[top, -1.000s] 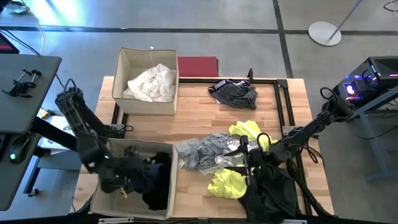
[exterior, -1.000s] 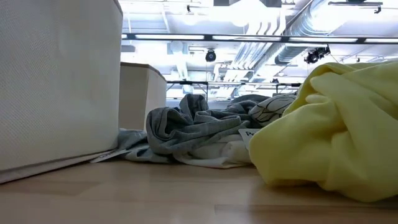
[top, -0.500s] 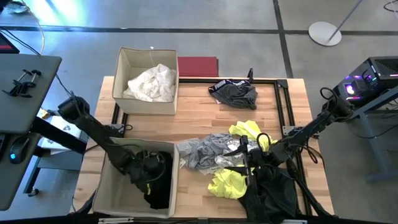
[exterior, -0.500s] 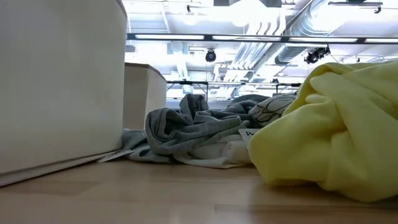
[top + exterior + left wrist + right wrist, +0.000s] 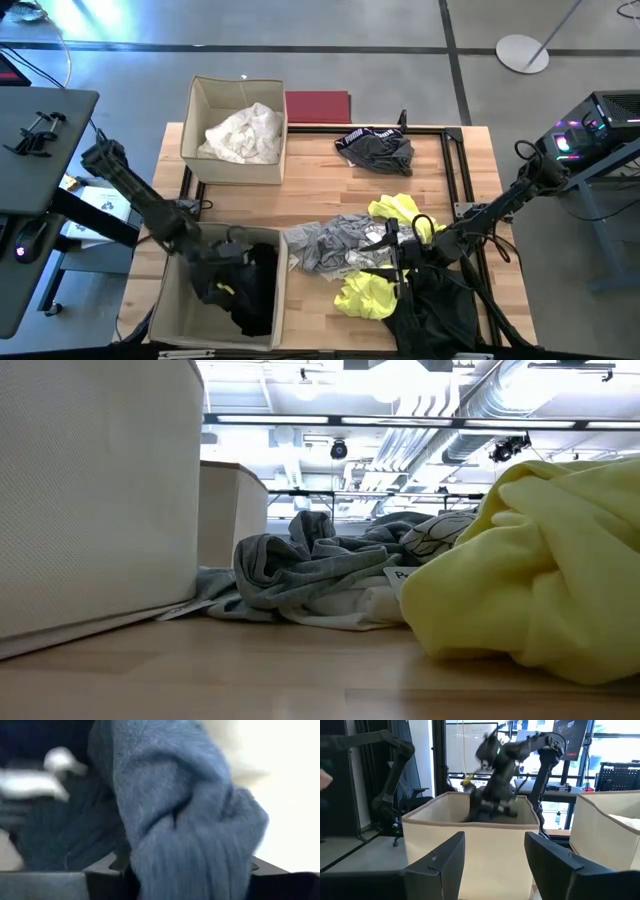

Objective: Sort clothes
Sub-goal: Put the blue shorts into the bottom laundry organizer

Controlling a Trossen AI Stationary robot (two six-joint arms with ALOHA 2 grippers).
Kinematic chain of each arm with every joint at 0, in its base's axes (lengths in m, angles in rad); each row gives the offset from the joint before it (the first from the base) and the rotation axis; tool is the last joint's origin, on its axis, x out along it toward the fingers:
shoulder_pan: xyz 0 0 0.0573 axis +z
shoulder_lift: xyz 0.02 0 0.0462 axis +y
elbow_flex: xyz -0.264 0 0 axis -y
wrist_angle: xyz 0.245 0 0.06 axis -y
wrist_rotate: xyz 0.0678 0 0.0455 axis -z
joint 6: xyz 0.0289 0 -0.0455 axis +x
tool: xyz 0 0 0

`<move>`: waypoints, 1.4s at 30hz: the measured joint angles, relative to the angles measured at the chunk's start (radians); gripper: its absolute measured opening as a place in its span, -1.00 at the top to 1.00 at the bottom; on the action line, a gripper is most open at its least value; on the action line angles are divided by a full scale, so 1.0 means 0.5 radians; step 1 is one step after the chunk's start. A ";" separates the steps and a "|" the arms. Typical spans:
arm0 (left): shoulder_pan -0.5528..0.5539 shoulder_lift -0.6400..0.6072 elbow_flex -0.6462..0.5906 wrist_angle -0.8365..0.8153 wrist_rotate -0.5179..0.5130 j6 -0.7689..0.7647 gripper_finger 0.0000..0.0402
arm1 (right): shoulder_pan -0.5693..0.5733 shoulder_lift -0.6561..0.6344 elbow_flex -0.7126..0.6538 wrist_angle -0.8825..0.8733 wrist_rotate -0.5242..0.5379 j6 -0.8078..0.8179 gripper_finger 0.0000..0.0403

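My left gripper (image 5: 232,262) hovers inside the near beige box (image 5: 165,300), over a heap of black and dark navy clothes (image 5: 252,295). In its wrist view a dark navy garment (image 5: 190,805) fills the space between its spread fingers. My right gripper (image 5: 392,255) stands open and empty, high over the clothes pile at the table's near right. That pile holds a light grey garment (image 5: 325,245), neon yellow garments (image 5: 368,295) and a black one (image 5: 430,310). White clothes (image 5: 243,135) lie in the far beige box (image 5: 200,100). A dark garment (image 5: 375,150) lies at the far edge. My left gripper has the dark navy garment's bunched fold (image 5: 165,870) between its spread fingers, which point down into the box. The cloth covers the fingers' inner sides, so I cannot tell whether they touch it.
A flat dark red rectangle (image 5: 318,106) lies beside the far box. A black metal frame (image 5: 455,170) runs along the table's right and far sides. Bare wood shows in the table's middle (image 5: 300,200). The near box's wall (image 5: 90,490) fills the low view's left.
My left gripper has moved only slightly inside the near box, a little toward the near edge and down. The dark cloth went along with it. The near box's wall has shifted slightly toward the right.
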 joint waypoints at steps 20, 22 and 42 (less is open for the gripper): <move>-0.015 -0.013 0.066 -0.207 -0.183 0.120 0.14 | 0.000 0.001 -0.001 -0.080 0.000 0.080 0.03; -0.014 -0.007 0.043 -0.205 -0.160 0.119 0.14 | 0.000 0.001 -0.001 -0.080 0.000 0.085 0.03; 0.144 -0.029 -0.154 -0.058 -0.297 0.066 -0.13 | 0.000 0.001 -0.001 -0.096 0.000 0.069 0.03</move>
